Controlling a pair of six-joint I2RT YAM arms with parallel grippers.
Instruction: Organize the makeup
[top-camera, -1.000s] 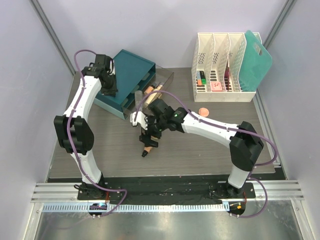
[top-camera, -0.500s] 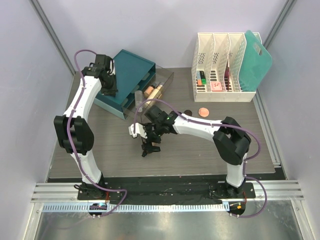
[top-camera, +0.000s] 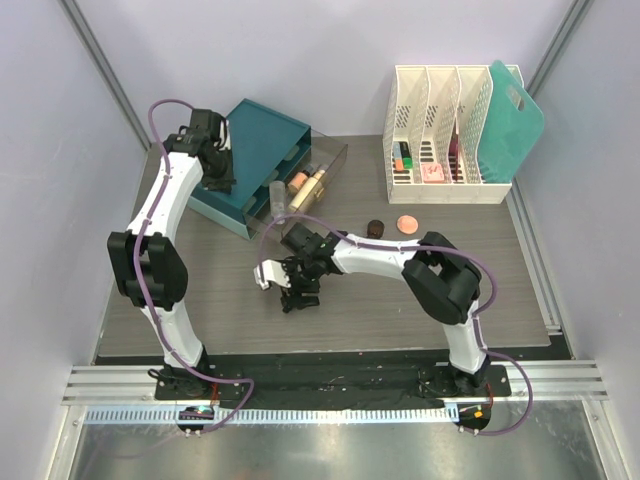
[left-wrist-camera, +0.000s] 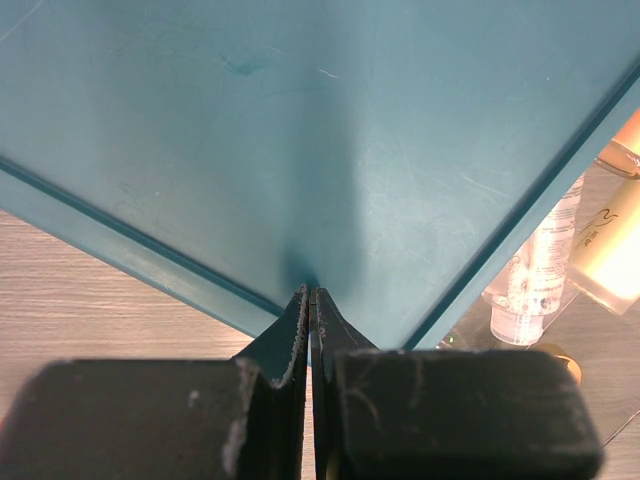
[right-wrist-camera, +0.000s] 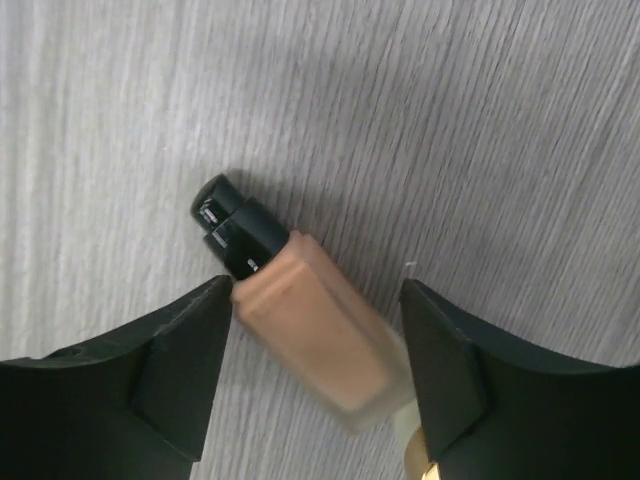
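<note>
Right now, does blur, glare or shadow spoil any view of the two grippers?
Top external: sharp, evenly lit, glare only on the metal sheet. Left wrist: the shut left gripper is dark, a shadow band up the teal box. Right wrist: the beige bottle blurs toward its near end; the open right gripper is dark.
</note>
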